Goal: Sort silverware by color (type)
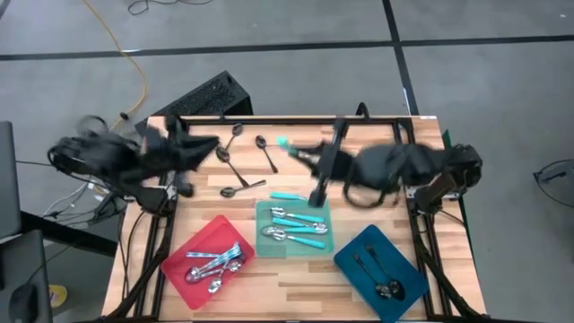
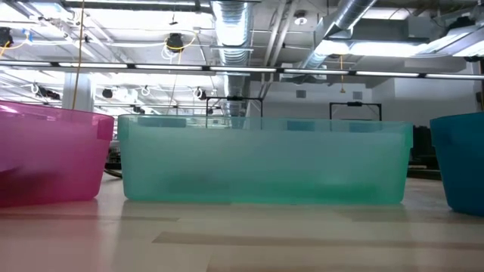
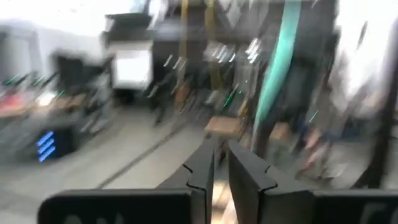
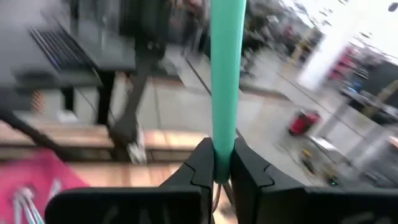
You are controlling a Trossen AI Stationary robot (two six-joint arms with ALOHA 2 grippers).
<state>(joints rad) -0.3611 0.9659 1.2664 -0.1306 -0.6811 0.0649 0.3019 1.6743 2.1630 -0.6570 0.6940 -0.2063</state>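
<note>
While the right gripper [image 4: 222, 163] is clamped on a turquoise-handled spoon [image 4: 227, 74], handle running straight out past the fingertips in its wrist view, the thing that matters is where the teal tray [image 1: 260, 235] lies: directly toward the table's near edge from the pincer in the high view, just beside it.

- Right gripper [image 1: 305, 154] sits above the far end of the teal tray, between the tray and the table's back edge. The turquoise tip shows sticking out on the side away from that arm's base.
- The spoon's long axis in the high view looks roughly parallel to the spoons already in the teal tray, so I'd judge little re-orienting is needed, mostly a short carry toward the tray and down.
- Left gripper [image 3: 221, 168] has jaws nearly together with a thin gap; nothing visible between them. In the high view it [image 1: 208, 148] is well to the side of the teal tray, near the loose dark spoons [image 1: 235, 170].
- One more turquoise spoon [image 1: 288, 196] lies on the table touching or just off the teal tray's far rim.
- Red tray [image 1: 179, 256] holds silver spoons [image 1: 213, 266]; blue tray [image 1: 352, 251] holds dark ones.
- Right arm is nearer the teal tray; left is nearer the dark spoons.
</note>
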